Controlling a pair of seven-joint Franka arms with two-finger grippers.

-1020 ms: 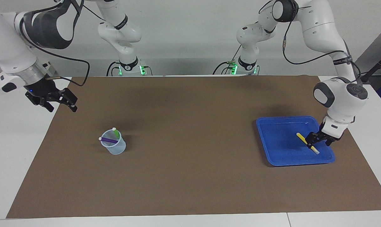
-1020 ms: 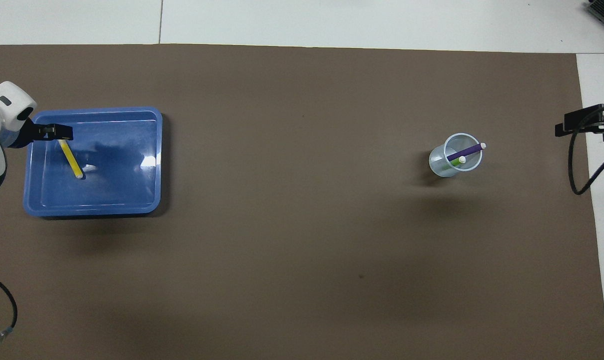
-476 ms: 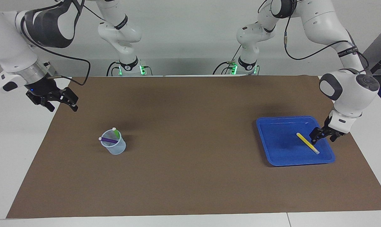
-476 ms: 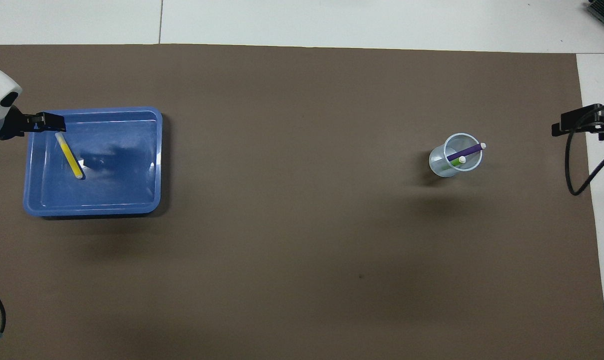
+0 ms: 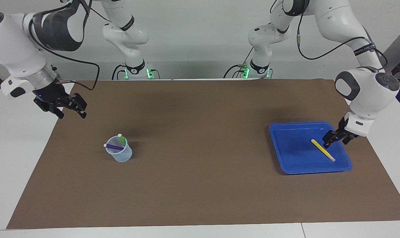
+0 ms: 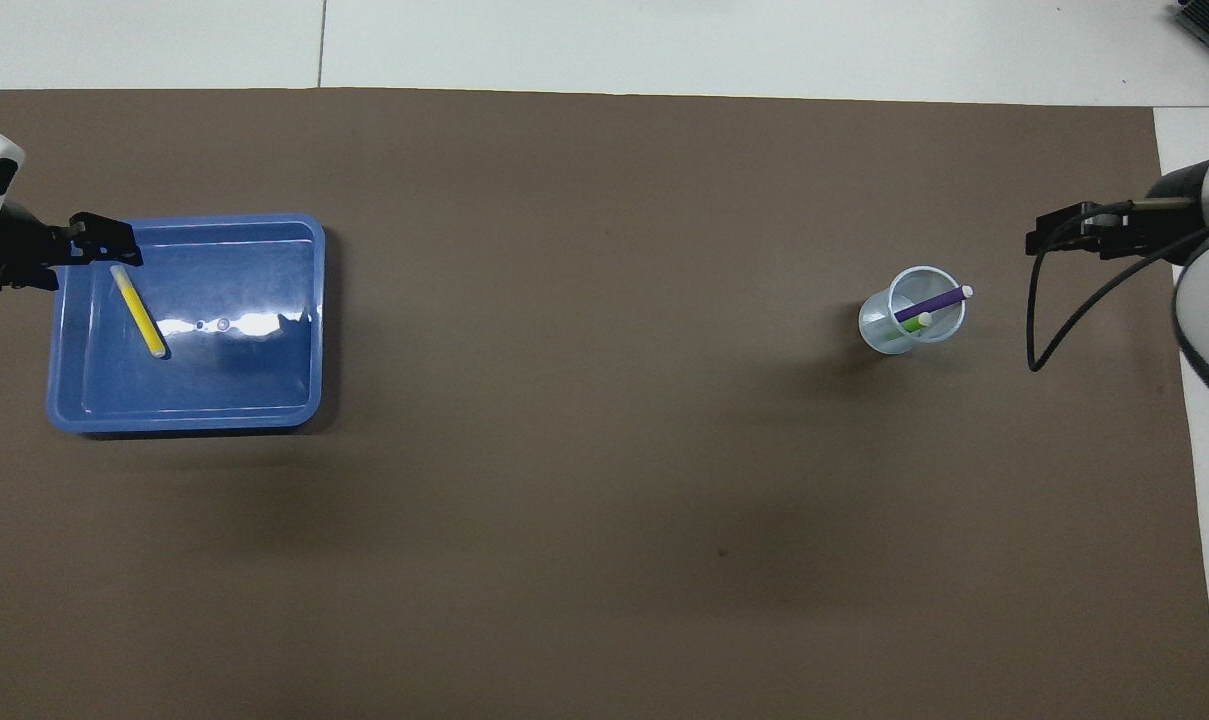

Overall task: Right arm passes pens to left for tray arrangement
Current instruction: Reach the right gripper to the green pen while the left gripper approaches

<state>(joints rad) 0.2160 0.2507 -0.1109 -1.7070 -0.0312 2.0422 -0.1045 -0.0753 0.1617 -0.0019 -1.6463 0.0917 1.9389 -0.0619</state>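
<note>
A yellow pen [image 5: 323, 150] [image 6: 139, 312] lies flat in the blue tray [image 5: 292, 152] [image 6: 234, 385], near the tray's rim at the left arm's end. My left gripper [image 5: 335, 140] [image 6: 109, 245] hangs open and empty well above that rim, beside the pen's end and clear of it. The purple pen [image 5: 114, 147] [image 6: 932, 303] and the green pen [image 5: 122, 139] [image 6: 912, 326] stand tilted in a clear cup [image 5: 122, 156] [image 6: 879, 335]. My right gripper [image 5: 72, 110] [image 6: 1049, 235] is open and empty, raised over the mat's edge at the right arm's end.
A brown mat [image 5: 200, 172] covers most of the white table [image 5: 18, 158]. A black cable [image 6: 1039, 330] loops down from the right wrist beside the cup. Both arm bases stand at the table's robot end.
My left gripper has lifted off the yellow pen and drawn back to the tray's rim; the pen stays in the tray. My right gripper has moved a little toward the cup.
</note>
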